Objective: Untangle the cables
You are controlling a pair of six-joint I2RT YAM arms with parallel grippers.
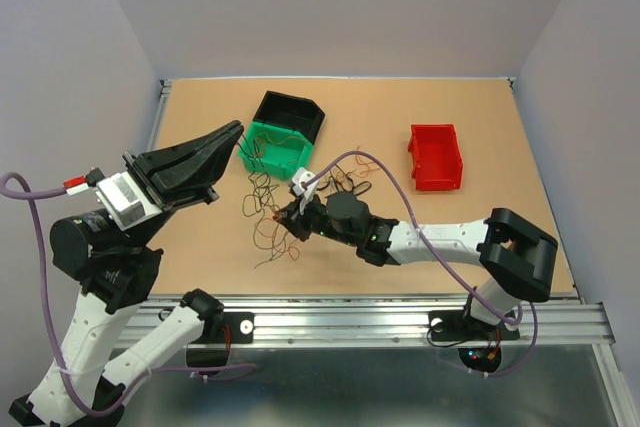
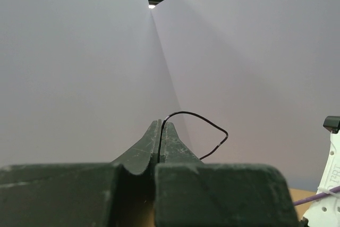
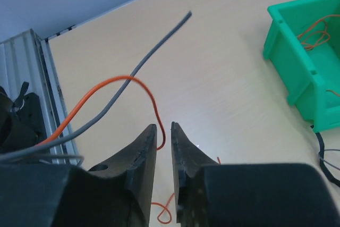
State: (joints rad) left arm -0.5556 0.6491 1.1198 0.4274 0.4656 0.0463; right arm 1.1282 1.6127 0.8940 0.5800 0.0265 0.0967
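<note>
I held a black cable (image 2: 186,112) aloft in the left fingers (image 2: 143,150). The right fingers (image 3: 141,147) sat narrow round an orange cable (image 3: 106,84), grip unclear. Most cables (image 1: 265,219) lay tangled.

Top external: high behind the arm bases (image 1: 205,309) at 6 o'clock, looking down on the whole table (image 1: 200,117). Left wrist: aimed up at the walls (image 2: 79,78). Right wrist: close above the table, sharing the green bin (image 3: 297,73) with the top view.
</note>
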